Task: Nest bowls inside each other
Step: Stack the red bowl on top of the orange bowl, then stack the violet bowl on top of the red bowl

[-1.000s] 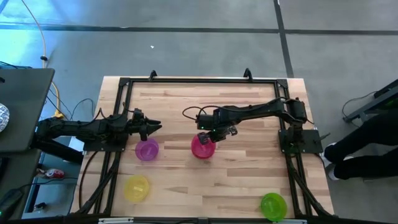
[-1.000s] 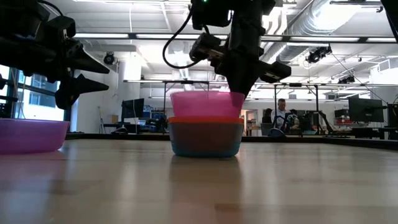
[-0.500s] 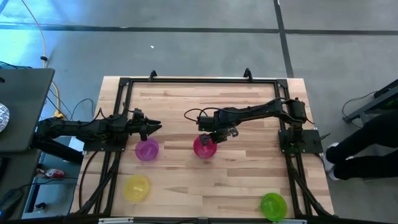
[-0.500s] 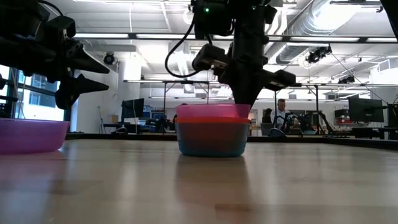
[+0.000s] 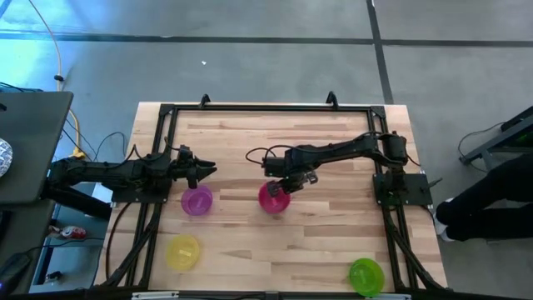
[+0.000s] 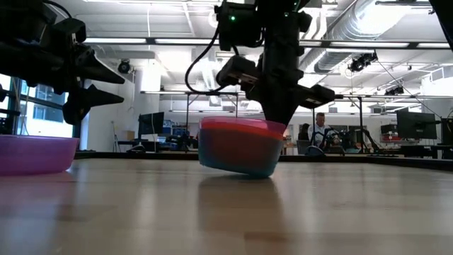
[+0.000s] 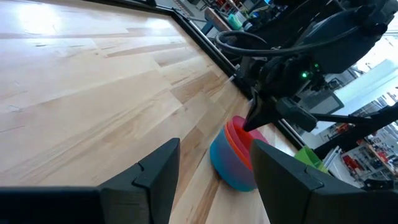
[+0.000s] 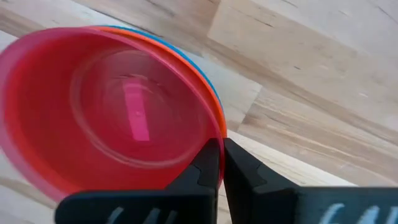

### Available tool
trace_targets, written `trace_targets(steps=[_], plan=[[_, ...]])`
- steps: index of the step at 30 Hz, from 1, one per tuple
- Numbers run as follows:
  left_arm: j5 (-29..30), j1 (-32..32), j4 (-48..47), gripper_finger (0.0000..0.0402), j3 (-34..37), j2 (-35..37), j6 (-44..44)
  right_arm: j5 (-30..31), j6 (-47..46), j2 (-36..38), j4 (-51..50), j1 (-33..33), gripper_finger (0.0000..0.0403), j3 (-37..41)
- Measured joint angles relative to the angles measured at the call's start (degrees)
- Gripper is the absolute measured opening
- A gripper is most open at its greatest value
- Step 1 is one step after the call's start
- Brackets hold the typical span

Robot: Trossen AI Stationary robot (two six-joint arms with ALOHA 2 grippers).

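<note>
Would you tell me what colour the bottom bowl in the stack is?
Teal; the bottom bowl shows best in the low view.

The table is pale, slightly glossy, smooth-planked wood with a black metal frame, and the pink bowl and purple bowl are glossy, translucent plastic; the gripper fingers are matt black.

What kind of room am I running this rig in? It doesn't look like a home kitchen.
Most likely an open lab or workshop. The low view shows exposed ceiling ducts, strip lights and desks with monitors behind the wooden table. The high view shows a bare concrete floor around it.
</note>
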State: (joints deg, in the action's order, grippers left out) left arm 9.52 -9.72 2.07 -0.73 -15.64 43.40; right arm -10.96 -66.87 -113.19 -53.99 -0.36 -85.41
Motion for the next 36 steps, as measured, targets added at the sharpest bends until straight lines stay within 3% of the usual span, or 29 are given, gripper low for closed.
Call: trace_targets(steps=[5, 15, 21, 24, 29, 33, 36], plan=[[0.0, 0.0, 0.4, 0.0184, 0.0, 0.0, 0.1, 1.1, 0.5, 0.1, 0.8, 0.1, 0.0015, -0.3], [0.0, 0.0, 0.3, 0.0184, 0.0, 0.0, 0.1, 1.7, 3.1, 0.1, 0.3, 0.1, 0.0094, -3.8], [-0.2, 0.0, 0.3, 0.0184, 0.0, 0.0, 0.5, 1.5, 6.4, 0.1, -5.0, 0.2, 0.0117, -8.6], [-4.8, 0.0, 0.3, 0.0184, 0.0, 0.0, -1.5, 1.8, 10.6, 0.1, -9.2, 0.2, 0.0119, -11.9], [-17.9, 0.0, -0.2, 0.0184, 0.0, -0.1, -5.5, 3.2, 21.4, 0.1, -15.0, 0.6, 0.0119, -18.2], [-20.8, -0.1, -5.2, 0.0184, -2.3, -0.1, -8.1, 7.2, 29.6, 0.1, -17.9, 1.2, 0.0119, -23.7], [-20.8, -0.1, -14.1, 0.0184, -5.9, -0.1, -14.0, 9.6, 35.8, 0.2, -18.3, 1.7, 0.0119, -27.4]])
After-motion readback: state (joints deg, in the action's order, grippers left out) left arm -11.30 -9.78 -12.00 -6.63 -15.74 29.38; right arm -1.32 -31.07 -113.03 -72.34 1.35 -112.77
